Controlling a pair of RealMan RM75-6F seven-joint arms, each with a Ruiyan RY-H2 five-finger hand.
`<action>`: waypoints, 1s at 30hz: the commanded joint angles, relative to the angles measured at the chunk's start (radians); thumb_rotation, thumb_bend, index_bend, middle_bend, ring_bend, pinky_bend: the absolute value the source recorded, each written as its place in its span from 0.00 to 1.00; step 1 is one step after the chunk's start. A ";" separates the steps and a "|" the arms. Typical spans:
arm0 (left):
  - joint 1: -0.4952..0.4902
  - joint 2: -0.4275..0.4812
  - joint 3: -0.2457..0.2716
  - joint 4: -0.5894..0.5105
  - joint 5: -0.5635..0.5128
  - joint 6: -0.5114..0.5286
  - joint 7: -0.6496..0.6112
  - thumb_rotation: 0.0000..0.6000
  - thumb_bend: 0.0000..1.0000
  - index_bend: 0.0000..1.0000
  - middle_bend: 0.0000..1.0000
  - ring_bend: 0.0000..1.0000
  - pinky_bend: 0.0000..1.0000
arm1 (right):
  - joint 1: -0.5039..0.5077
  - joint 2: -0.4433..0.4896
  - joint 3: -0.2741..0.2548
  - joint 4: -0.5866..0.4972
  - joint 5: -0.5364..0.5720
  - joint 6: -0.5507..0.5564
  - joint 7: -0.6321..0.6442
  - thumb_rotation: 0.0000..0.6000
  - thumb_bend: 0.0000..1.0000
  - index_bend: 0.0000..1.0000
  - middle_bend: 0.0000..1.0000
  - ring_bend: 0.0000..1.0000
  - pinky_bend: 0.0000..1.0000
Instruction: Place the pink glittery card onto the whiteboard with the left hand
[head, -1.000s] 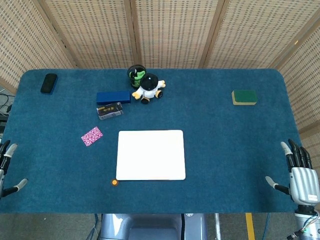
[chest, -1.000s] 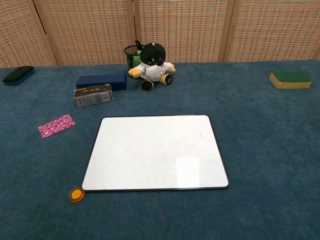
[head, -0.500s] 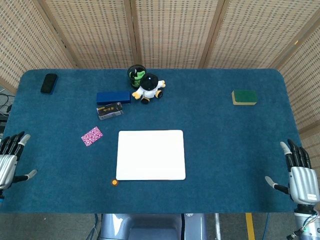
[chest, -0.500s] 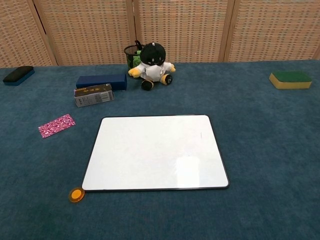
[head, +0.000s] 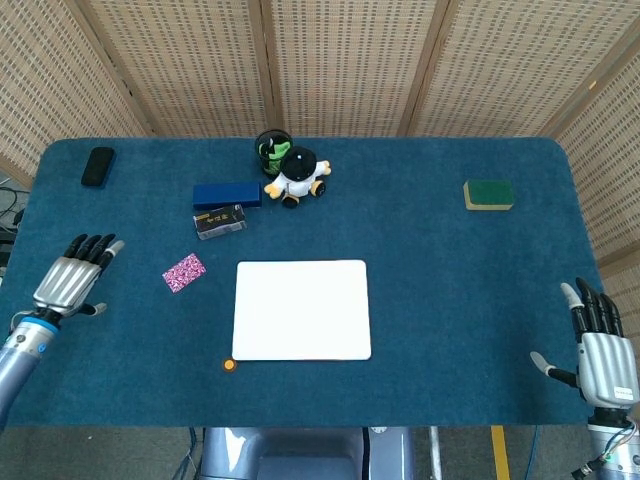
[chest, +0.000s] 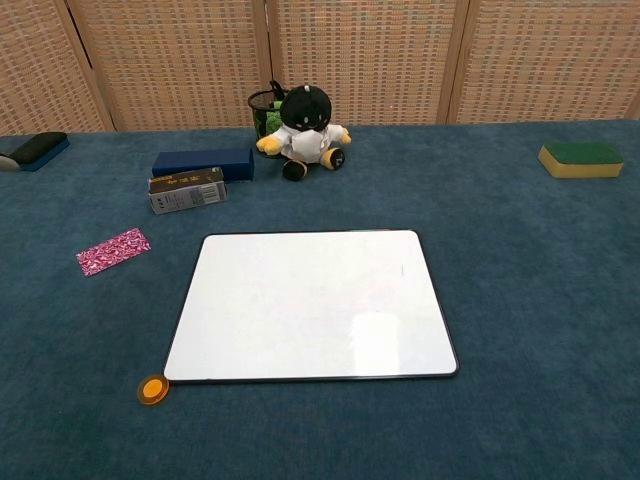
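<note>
The left hand (head: 72, 281) is hovering over the table's (head: 450, 290) left side with its fingers spread and nothing in them, well left of the pink card (head: 184, 272), which is lying flat on the cloth just left of the whiteboard (head: 302, 309) and apart from it. The right hand (head: 603, 362) is hovering at the near right corner, fingers apart and holding nothing. Behind the card two boxes (head: 222, 208) are sitting, with a plush toy (head: 298, 176) beside them.
</note>
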 joint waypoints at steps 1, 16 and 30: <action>-0.060 -0.067 0.008 0.079 0.031 -0.039 0.039 1.00 0.00 0.00 0.00 0.00 0.00 | 0.000 -0.001 0.001 0.000 0.002 -0.001 -0.003 1.00 0.00 0.00 0.00 0.00 0.00; -0.190 -0.251 0.048 0.306 0.124 -0.056 0.099 1.00 0.00 0.00 0.00 0.00 0.00 | 0.003 0.002 0.003 -0.008 0.013 -0.011 -0.006 1.00 0.00 0.00 0.00 0.00 0.00; -0.237 -0.321 0.063 0.336 0.098 -0.101 0.145 1.00 0.00 0.08 0.00 0.00 0.00 | 0.004 0.004 0.004 -0.008 0.016 -0.015 -0.002 1.00 0.00 0.00 0.00 0.00 0.00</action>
